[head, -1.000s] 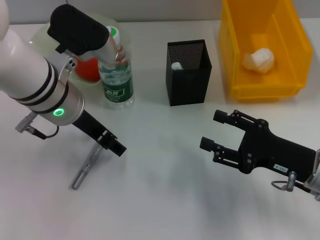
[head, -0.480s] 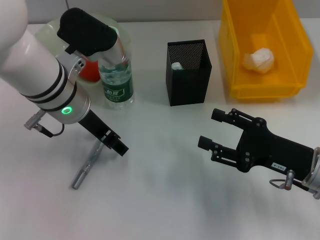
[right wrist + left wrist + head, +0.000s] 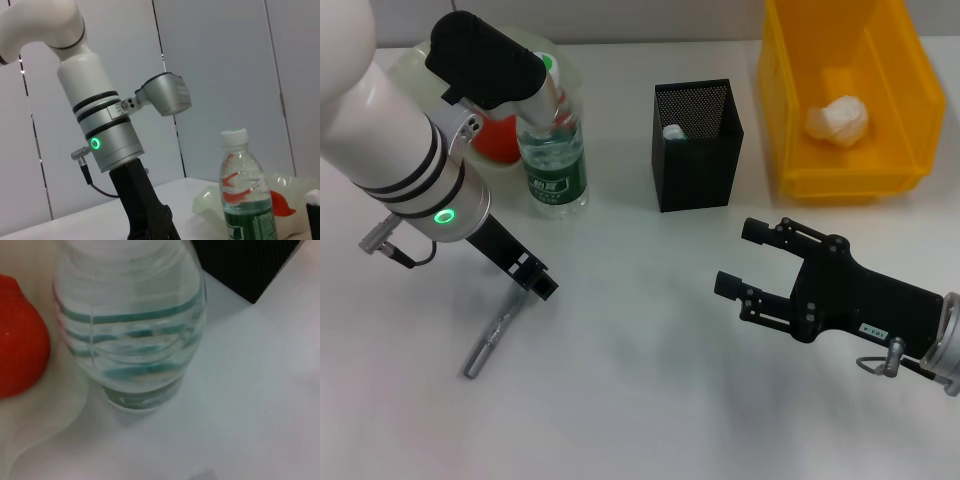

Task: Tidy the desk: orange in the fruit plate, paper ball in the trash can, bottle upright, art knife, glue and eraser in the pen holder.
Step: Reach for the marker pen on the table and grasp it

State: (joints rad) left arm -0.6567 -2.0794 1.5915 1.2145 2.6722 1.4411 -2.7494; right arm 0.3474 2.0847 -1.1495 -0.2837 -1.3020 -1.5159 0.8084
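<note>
Left gripper (image 3: 532,280), fingers open, sits low over the art knife (image 3: 492,335) on the desk (image 3: 640,400); next: grasp it; right gripper (image 3: 752,262) idle, open, empty.

Nothing here reads clearly: the clear plastic bottle (image 3: 553,150) has white characters on its green label, and the black right gripper (image 3: 752,265) carries a small white tag, both illegible.
</note>
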